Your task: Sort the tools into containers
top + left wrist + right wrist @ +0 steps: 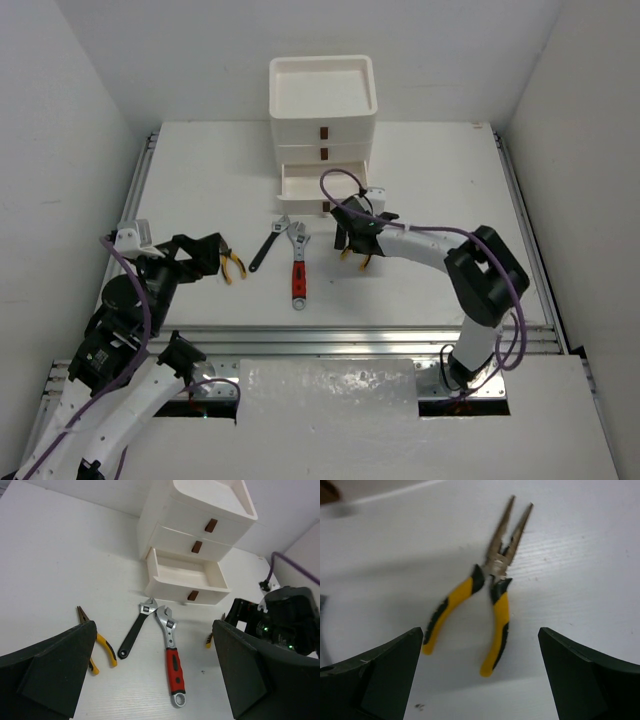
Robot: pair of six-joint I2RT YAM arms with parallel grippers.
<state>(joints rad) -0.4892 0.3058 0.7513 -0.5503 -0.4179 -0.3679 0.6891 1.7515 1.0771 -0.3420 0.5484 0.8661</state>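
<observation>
Jaws apart on left gripper (154, 640) and right gripper (480, 635), yellow pliers (497, 567) under right, bottom drawer (172, 589) open

The left arm (130, 320) rises from its base at the near left corner of the tabletop (200, 180), folds at the elbow and reaches forward, high over the left side. Its wrist is tilted so the left gripper (212, 256) points toward the middle of the tabletop, its 2 black fingers (50, 675) spread wide and gripping nothing. The right arm (440, 250) climbs from its base at the near edge, bends sharply at a bulky black elbow on the right side, then stretches leftward toward the centre. The right gripper (356, 246) points down at the surface, its 2 fingers (375, 680) likewise wide apart, holding nothing.
</observation>
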